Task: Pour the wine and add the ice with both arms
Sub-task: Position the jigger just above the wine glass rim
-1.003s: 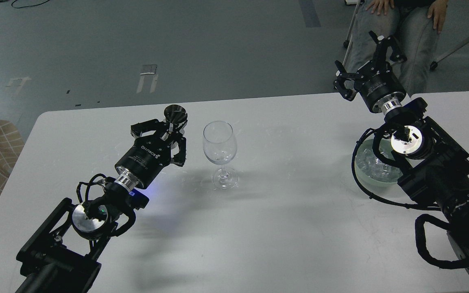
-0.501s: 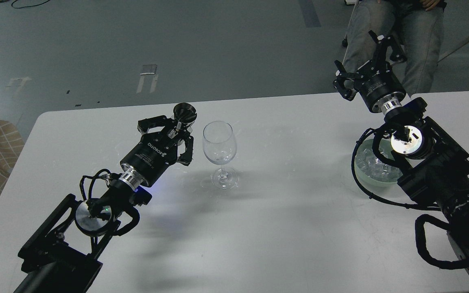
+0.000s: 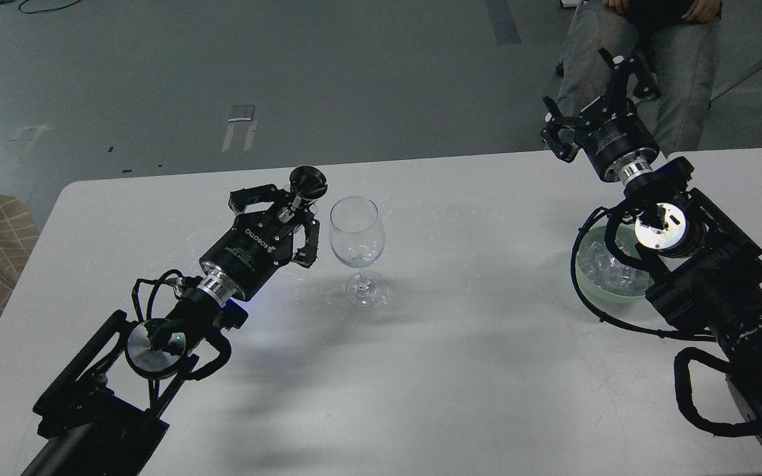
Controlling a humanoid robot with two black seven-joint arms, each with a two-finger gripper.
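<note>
**Metal cup beside the glass**

Your left gripper [image 3: 286, 215] is pinching a dark metal cup [image 3: 306, 183] just left of the wine glass [image 3: 356, 248]. Your right gripper [image 3: 592, 99] is hanging with fingers spread, beyond the bowl [image 3: 592, 291] holding ice [image 3: 609, 268].

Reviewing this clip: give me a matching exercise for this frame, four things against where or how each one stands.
Things:
1. clear stemmed wine glass
2. pale green glass bowl of clear ice cubes
3. left tool
4. right tool

States:
A. partly hidden under the right arm
B. raised beyond the white table's far edge, fingers spread
C. closed on a dark metal cup
D. upright mid-table, no wine in it

Pairs: 1-D, 2-A, 3-C, 4-B
</note>
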